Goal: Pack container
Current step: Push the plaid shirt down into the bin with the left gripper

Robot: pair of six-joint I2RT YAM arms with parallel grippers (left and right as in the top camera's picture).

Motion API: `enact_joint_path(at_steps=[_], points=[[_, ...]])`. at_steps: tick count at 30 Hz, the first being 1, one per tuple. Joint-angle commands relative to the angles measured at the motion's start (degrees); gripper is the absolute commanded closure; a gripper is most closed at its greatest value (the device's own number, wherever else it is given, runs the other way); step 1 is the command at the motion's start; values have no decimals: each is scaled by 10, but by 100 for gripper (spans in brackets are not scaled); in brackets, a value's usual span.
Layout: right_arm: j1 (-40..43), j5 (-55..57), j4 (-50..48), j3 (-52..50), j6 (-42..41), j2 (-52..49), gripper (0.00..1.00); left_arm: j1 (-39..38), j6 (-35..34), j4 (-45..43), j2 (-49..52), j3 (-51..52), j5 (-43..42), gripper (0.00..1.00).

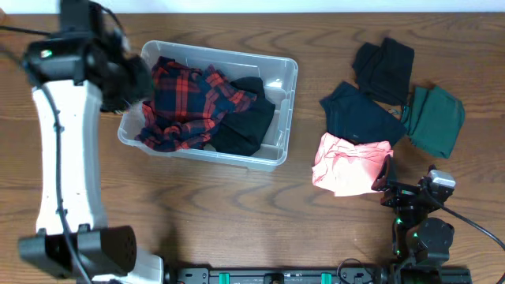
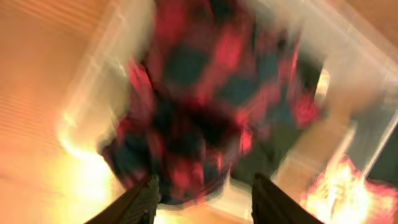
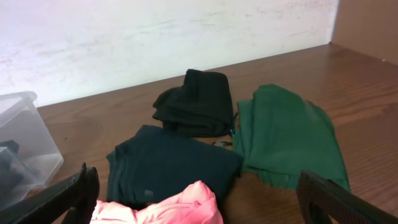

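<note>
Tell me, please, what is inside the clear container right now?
A red-and-navy plaid garment and a black garment lie inside the container. Anything beneath them, and most of the base, is covered.

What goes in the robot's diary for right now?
container: plaid shirt, black garment inside | left gripper: open over plaid shirt | right gripper: open | outside: pink garment, navy garment, green garment, black pile
</note>
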State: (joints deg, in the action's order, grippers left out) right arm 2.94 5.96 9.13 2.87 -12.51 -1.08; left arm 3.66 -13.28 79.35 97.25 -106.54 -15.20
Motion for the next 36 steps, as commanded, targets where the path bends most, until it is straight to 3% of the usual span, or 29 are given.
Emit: enact_joint_path(at_steps=[1,10,20,29,36], points=[[4,0,0,-2,8,1,1,-22,72,35,21,17,-43,51],[4,0,0,-2,8,1,1,-36,90,-4,58,136,-2,51],[4,0,0,-2,8,1,1,-13,83,-182,119,304,24,51],[4,0,0,-2,8,1,1,-2,81,-213,132,273,24,55],[4,0,0,-2,8,1,1,-1,66,-99,117,109,2,55]])
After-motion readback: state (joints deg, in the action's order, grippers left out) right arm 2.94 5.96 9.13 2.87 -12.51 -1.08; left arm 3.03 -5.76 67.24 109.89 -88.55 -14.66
